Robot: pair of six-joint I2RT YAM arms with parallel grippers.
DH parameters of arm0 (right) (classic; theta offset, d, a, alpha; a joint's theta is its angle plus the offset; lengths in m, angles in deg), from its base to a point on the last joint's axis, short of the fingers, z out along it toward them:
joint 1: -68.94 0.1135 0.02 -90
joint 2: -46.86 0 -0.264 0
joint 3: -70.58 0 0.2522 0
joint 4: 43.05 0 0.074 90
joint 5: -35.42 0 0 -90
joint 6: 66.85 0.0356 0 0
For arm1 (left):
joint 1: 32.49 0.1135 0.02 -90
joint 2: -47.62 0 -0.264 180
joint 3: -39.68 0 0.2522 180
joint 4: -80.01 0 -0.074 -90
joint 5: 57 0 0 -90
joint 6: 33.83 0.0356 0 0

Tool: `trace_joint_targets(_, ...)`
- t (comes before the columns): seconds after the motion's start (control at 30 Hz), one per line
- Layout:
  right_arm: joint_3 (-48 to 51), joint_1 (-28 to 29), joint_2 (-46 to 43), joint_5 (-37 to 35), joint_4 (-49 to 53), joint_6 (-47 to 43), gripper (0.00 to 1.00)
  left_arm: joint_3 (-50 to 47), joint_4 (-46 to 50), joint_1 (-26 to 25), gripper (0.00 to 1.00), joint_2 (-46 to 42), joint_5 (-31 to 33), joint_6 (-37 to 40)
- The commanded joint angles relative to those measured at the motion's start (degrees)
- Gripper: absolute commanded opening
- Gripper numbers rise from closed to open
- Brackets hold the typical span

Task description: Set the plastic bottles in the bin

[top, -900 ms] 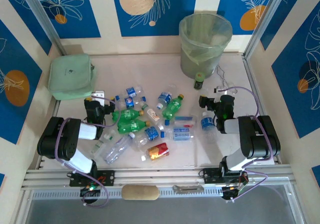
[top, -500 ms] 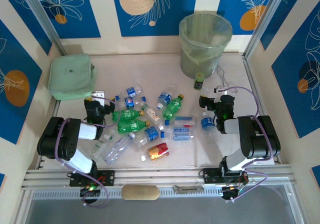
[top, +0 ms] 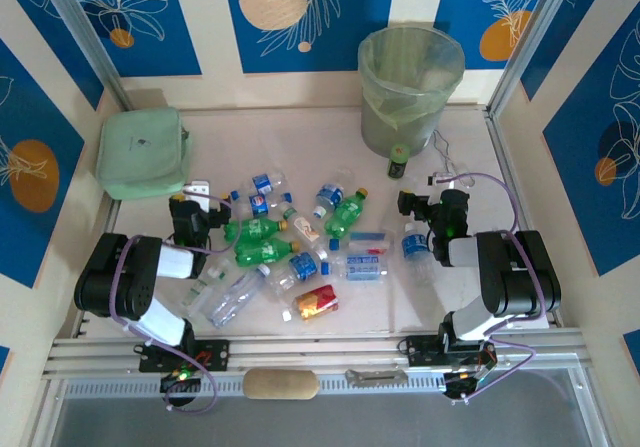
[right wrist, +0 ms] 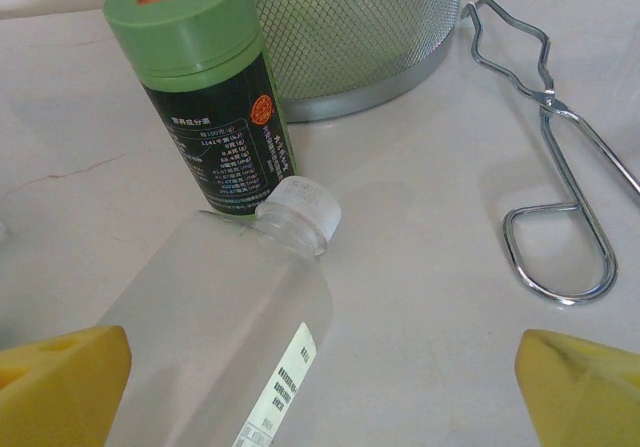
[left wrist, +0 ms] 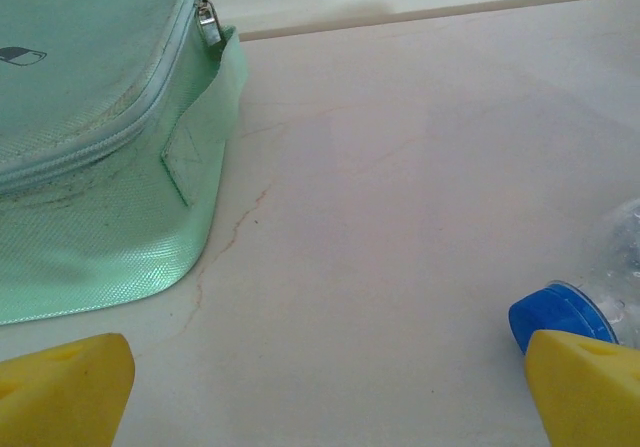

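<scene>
Pale table (top: 300,142) with blue patterned walls (top: 150,17), from above we count about thirteen plastic bottles (top: 256,230) mid-table, one bin (top: 405,117) at the back just right of centre, left wrist, left gripper (left wrist: 325,392) wide apart near one pouch (left wrist: 90,167), right wrist, right gripper (right wrist: 325,382) apart, one clear bottle (right wrist: 235,317) below its fingers.

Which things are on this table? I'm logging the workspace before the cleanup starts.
plastic bottles: about a dozen; clear with blue, green, one red-yellow; lying mid-table
bin: one; grey, pale green liner; at the back, just right of centre
container: one; dark, green top; upright beside the bin
pouch: one; mint green; far left
wire tongs: one; silver; flat, right of the bin
left gripper: one; yellow pads; open, near the pouch
right gripper: one; yellow pads; open, above a clear bottle
</scene>
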Motion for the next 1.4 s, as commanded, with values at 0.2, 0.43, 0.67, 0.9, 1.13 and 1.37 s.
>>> trace_joint_targets(0.2,-5.1,1.2,-10.9,-6.2,13.3,1.2,0.99,6.4,17.8,0.1,1.00,-9.8,2.3,-0.1)
trace_joint_targets(0.43,-19.9,0.4,-19.4,-7.0,44.5,9.3,0.99,16.5,36.9,-0.2,1.00,-20.3,-0.4,-11.8)
trace_joint_targets(0.67,-31.2,0.1,-20.4,-3.0,73.4,20.0,0.98,22.5,48.4,-2.3,1.00,-20.7,-10.9,-24.3)
trace_joint_targets(0.9,-31.0,2.0,-16.8,5.5,82.1,26.3,0.96,23.7,49.9,-8.7,1.00,-18.2,-13.9,-33.0)
trace_joint_targets(1.13,-36.5,10.4,-4.6,-0.1,83.2,28.4,0.92,28.7,51.7,-18.6,1.00,-12.7,-12.4,-33.4)
trace_joint_targets(1.37,-42.2,15.2,5.1,-13.2,85.2,33.2,0.92,30.7,50.1,-24.9,1.00,-8.1,-14.6,-35.3)
